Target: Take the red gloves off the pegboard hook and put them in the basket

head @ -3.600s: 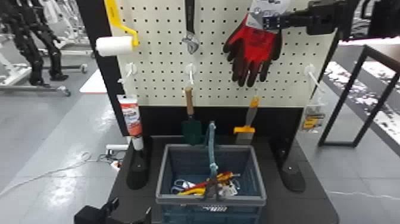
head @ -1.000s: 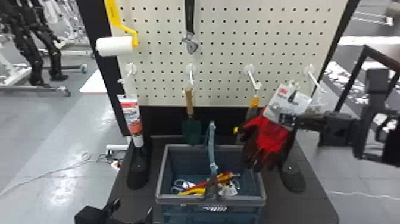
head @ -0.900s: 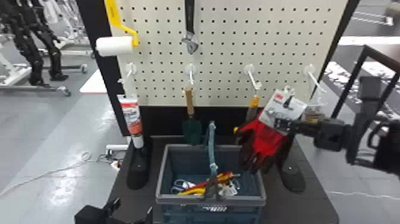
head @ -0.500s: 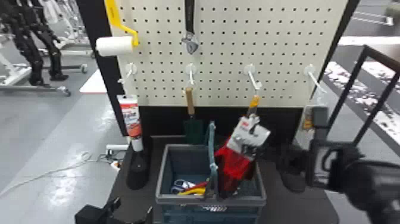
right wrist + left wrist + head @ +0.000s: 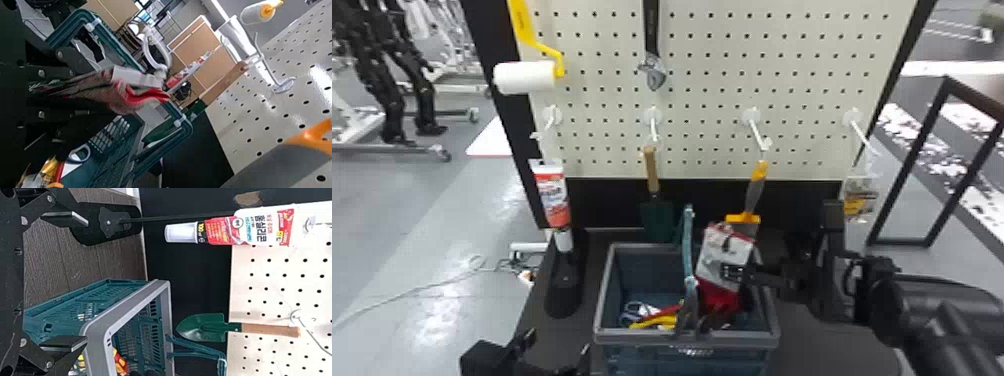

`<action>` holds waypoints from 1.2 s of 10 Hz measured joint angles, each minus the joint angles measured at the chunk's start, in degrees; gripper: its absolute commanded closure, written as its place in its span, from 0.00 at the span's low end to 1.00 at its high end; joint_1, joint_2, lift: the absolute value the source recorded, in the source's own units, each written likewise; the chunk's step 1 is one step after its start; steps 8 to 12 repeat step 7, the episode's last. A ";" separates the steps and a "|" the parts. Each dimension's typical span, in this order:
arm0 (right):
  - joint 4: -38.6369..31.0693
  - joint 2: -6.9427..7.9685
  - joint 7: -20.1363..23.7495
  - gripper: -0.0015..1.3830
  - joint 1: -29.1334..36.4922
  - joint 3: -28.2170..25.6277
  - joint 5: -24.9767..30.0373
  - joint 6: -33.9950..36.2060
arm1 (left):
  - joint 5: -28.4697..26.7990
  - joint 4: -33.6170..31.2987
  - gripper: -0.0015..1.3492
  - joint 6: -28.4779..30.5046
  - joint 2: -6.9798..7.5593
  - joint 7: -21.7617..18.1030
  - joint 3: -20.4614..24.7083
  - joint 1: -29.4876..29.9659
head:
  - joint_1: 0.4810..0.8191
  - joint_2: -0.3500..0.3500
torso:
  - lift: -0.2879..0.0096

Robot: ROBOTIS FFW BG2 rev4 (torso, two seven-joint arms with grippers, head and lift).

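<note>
Standing apart at the lower left, the flat, hard-edged black fingers of the left gripper [image 5: 555, 351] come before the basket [image 5: 632, 338], its smooth grey rim squared around latticed blue-green plastic and a thin upright handle [image 5: 687, 245]. Right of that handle, the red gloves [image 5: 719, 299] hang soft and creased partly inside the basket's right half, below their tilted, glossy white card, clamped by the right gripper [image 5: 734, 272]. Their dark lower ends are murky, partly hidden behind the handle's hinge.

Black arm [image 5: 907, 300], round silver screws [image 5: 24, 220]
</note>
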 measured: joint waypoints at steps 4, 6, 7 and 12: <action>1.56 0.00 -0.11 0.17 -0.32 -0.09 -1.23 -1.40 | 0.08 0.02 0.18 -0.14 0.00 0.00 0.01 0.01 | 0.20 0.50 | 0.63; 1.54 0.00 -0.11 0.18 -0.15 -0.14 -1.67 -1.48 | 0.09 0.02 0.18 -0.22 0.00 0.00 0.03 0.01 | 0.20 0.50 | 0.63; 1.53 0.00 -0.11 0.18 -0.08 -0.17 -1.77 -1.49 | 0.11 0.01 0.18 -0.25 0.00 0.00 0.03 0.01 | 0.20 0.50 | 0.63; 1.53 0.00 -0.11 0.18 -0.08 -0.17 -1.77 -1.49 | 0.11 0.01 0.18 -0.25 0.00 0.00 0.03 0.01 | 0.20 0.50 | 0.63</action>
